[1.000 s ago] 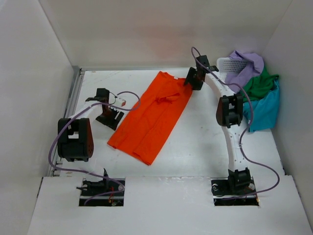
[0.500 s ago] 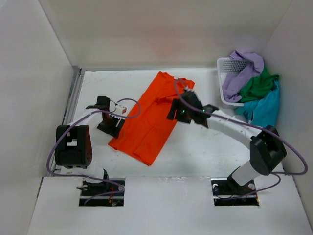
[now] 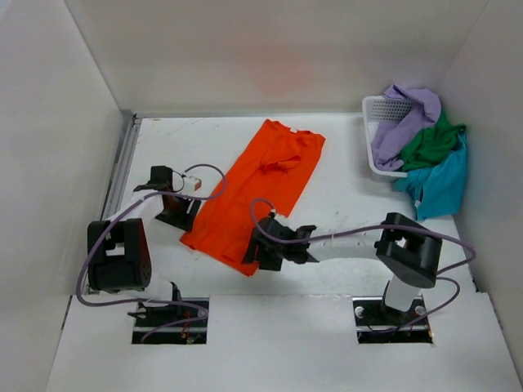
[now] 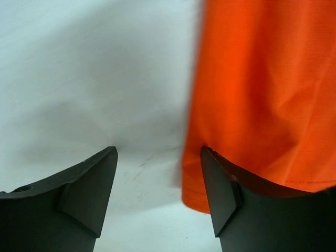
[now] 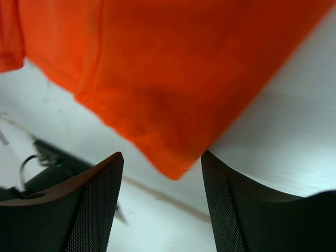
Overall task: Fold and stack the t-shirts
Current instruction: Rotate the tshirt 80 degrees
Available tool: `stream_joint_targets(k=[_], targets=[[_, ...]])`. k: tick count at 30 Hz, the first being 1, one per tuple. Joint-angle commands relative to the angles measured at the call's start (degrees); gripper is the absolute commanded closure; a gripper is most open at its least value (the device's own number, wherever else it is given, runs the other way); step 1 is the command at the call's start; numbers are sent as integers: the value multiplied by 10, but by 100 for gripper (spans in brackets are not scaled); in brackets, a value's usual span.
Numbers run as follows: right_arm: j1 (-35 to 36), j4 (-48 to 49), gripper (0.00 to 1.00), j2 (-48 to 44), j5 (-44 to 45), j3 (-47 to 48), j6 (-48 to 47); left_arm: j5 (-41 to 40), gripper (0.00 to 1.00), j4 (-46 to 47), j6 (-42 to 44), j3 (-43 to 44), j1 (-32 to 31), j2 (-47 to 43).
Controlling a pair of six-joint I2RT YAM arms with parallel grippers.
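By the orange shirt point(image 3: 261, 184), left pincer point(image 4: 157, 152) and right pincer point(image 5: 163, 157) gape; basket point(image 3: 384, 106) well apart.

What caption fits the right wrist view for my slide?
Open right hand poised over a corner of the orange t-shirt on the table.

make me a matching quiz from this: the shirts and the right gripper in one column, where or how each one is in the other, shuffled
1. orange t-shirt
2. lavender t-shirt
3. teal t-shirt
4. right gripper

a. spilling out past the basket toward the near side
b. open, at a near corner of the cloth
c. spread out on the middle of the table
d. draped over the top of the basket

Pairs: 1-c, 2-d, 3-a, 4-b
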Motion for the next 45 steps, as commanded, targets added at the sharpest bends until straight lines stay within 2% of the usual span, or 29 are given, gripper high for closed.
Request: stream_joint_targets(k=[1, 5, 7, 9, 14, 15, 19, 21, 26, 30, 34, 36, 38, 41, 43, 45], targets=[[35, 40, 34, 49, 1, 19, 98, 9, 37, 38, -8, -9, 32, -37], [50, 75, 39, 79, 1, 10, 152, 9, 37, 35, -6, -8, 38, -63], [50, 98, 47, 84, 7, -5, 166, 9, 35, 36, -1, -12, 39, -91], [47, 112, 58, 77, 25, -29, 190, 9, 34, 33, 3, -13, 41, -111], [32, 123, 96, 55, 41, -69, 201, -4, 34, 28, 18, -12, 44, -154], [31, 126, 100, 48, 41, -79, 200, -5, 34, 28, 21, -12, 45, -169], [26, 129, 100, -10, 48, -143, 199, 1, 33, 25, 50, -11, 26, -227], [20, 123, 100, -61, 58, -197, 198, 0, 31, 18, 84, -3, -14, -262], [16, 82, 100, -181, 58, -295, 194, -8, 26, -15, 193, 7, -152, -338], [17, -23, 99, -303, 72, -347, 194, -34, 25, -43, 282, -14, -273, -368], [14, -153, 85, -447, 96, -373, 152, -74, 27, -54, 318, -45, -374, -371], [7, -213, 59, -518, 97, -371, 118, -85, 29, -55, 332, -65, -407, -378], [10, -244, 54, -566, 97, -352, 87, -86, 30, -52, 333, -82, -421, -396], [42, -300, 58, -577, 115, -302, 82, -72, 30, -48, 317, -94, -416, -432], [72, -327, 60, -542, 148, -244, 91, -63, 30, -43, 281, -94, -402, -456], [94, -314, 61, -475, 177, -172, 84, -49, 28, -37, 222, -85, -373, -471]])
